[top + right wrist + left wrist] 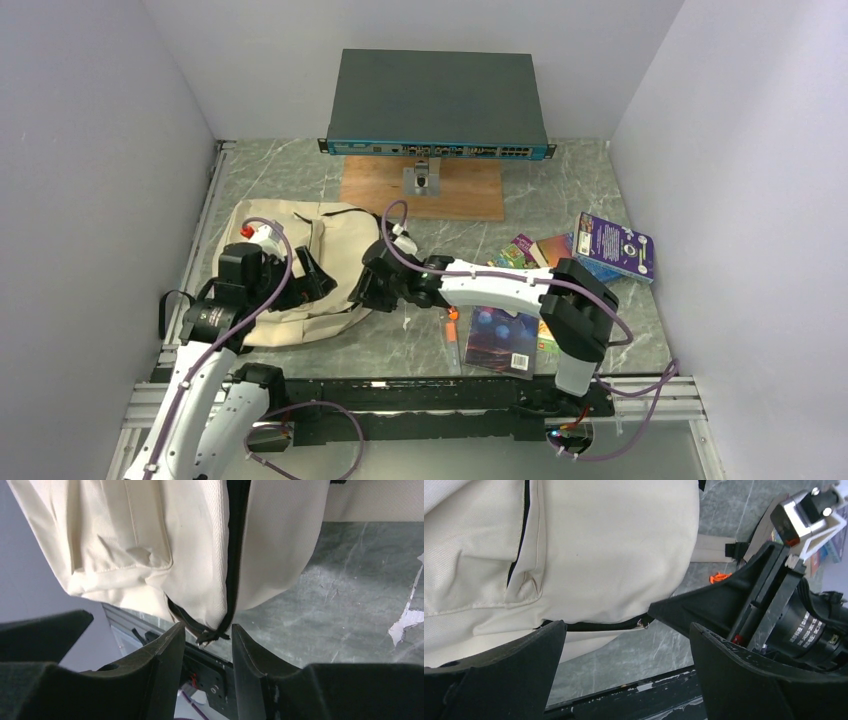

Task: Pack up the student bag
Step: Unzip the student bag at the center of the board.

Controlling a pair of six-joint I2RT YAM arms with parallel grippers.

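The student bag [300, 265] lies flat on the tabletop [400, 345], its front pocket facing up and its black zipper [232, 555] running round the edge. Everything else is placed here relative to the bag.

At the bag's near right corner, the right pincer [207, 630] reaches down at a slant from above. Its fingers are partly apart, with the zipper pull [211, 636] hanging in the gap between them. The pull does not look pinched: there is space on both sides of it. This approach fits the job, because the bag is zipped closed and nothing can go in until the pull is gripped and drawn along the track.

The left pincer [626, 630] hovers over the bag's near edge, just left of the right pincer. It is spread as wide as it goes and holds nothing. It is probably there to press or catch the soft canvas, so the bag doesn't slide when the zipper is tugged.

Well to the right of the bag lie several books, among them a purple one [615, 245] and a dark one [500, 338]. They are apparently what will be packed. By this reading, packing has barely begun.
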